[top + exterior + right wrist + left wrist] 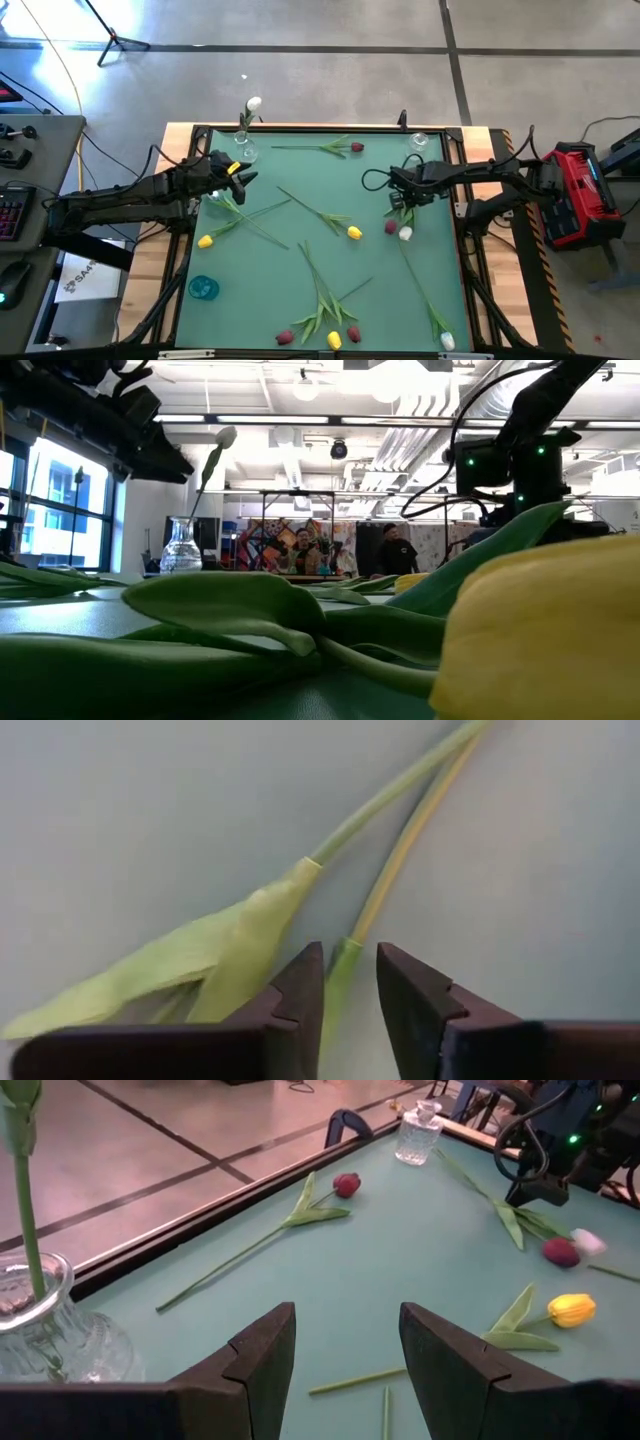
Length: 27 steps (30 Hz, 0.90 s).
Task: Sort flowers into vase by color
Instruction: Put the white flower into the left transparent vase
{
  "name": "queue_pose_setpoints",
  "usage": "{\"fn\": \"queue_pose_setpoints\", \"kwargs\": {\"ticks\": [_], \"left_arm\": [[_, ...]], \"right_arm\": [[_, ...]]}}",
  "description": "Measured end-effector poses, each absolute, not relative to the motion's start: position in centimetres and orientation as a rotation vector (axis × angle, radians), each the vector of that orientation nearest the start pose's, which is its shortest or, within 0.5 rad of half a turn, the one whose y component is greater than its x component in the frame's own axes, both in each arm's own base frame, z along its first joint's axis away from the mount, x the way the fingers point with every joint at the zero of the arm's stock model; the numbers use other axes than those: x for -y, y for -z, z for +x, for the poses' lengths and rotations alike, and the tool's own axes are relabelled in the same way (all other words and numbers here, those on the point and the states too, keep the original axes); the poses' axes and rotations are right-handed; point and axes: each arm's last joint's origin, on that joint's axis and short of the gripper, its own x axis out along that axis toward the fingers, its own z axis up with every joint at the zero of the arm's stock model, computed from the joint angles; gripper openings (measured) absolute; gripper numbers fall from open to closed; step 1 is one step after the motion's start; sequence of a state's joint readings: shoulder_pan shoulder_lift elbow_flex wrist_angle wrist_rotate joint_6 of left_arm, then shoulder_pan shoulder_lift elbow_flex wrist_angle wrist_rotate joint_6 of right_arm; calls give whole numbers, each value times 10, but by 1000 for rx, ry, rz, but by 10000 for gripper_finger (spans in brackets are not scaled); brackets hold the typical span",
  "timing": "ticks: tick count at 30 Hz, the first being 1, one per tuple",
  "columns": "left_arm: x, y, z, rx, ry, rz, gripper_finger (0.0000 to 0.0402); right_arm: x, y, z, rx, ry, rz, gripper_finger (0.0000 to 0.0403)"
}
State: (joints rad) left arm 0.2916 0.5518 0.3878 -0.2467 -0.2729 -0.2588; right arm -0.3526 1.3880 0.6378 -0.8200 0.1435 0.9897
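Yellow tulip head (545, 635) — blurred, edge-cropped

Right gripper (350, 985) low over the green table surface (130, 810), its two dark fingers (290, 1005) narrowly apart around a thin green stem (340, 975), a second stem (385, 795) running just beside it and a pale green leaf (170, 965) spreading beside the fingers.

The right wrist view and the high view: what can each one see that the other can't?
Only the right wrist view shows the right gripper closing around a thin green stem beside a leaf. Only the high view shows the whole green table, the left gripper, the vase with a white tulip and scattered flowers. Both show the right gripper over stems.
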Motion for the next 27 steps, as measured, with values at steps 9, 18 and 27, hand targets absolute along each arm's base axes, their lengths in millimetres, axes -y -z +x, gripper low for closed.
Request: {"fn": "queue_pose_setpoints", "kwargs": {"ticks": [9, 18, 27], "left_arm": [[-46, -222, 126, -354, -623, -249, 170], [-47, -223, 126, -339, -625, -248, 170], [-45, -226, 128, -323, -567, -196, 170]], "right_arm": [[65, -124, 166, -1258, 1123, 937, 28], [61, -170, 177, -1244, 1078, 869, 6], [50, -226, 181, -1347, 1108, 776, 1]]}}
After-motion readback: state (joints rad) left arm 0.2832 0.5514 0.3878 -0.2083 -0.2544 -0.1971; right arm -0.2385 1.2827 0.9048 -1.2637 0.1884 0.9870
